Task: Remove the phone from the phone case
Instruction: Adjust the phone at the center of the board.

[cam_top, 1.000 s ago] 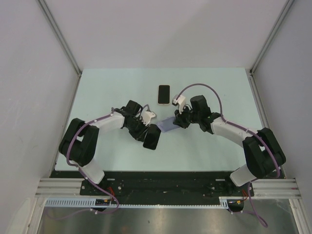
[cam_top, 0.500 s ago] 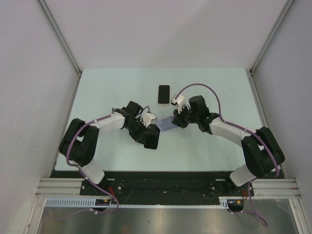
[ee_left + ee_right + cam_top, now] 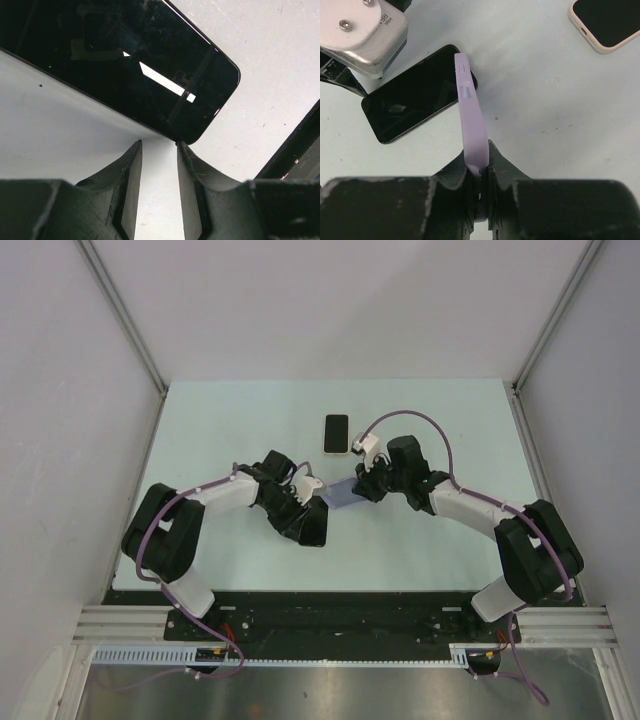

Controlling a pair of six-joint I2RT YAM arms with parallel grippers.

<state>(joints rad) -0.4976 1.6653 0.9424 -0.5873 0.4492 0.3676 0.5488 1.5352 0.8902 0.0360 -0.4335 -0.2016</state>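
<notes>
Now, phone (image 3: 417, 100): bare, lying flat.
phone case (image 3: 470, 115): lilac, on edge, just beside phone.
right gripper (image 3: 479, 165): clamped on phone case.
left gripper (image 3: 159, 145): narrowly parted, empty, at phone's corner.

Robotics lab test cell. Enclosure: plain white wall panels (image 3: 330, 300) on aluminium framing (image 3: 125, 318), around a pale green table (image 3: 200, 420). Fittings: cabled left arm (image 3: 215, 492) and right arm (image 3: 470, 505) bolted to a black base plate (image 3: 340, 605), with a slotted cable duct (image 3: 330, 657).
</notes>
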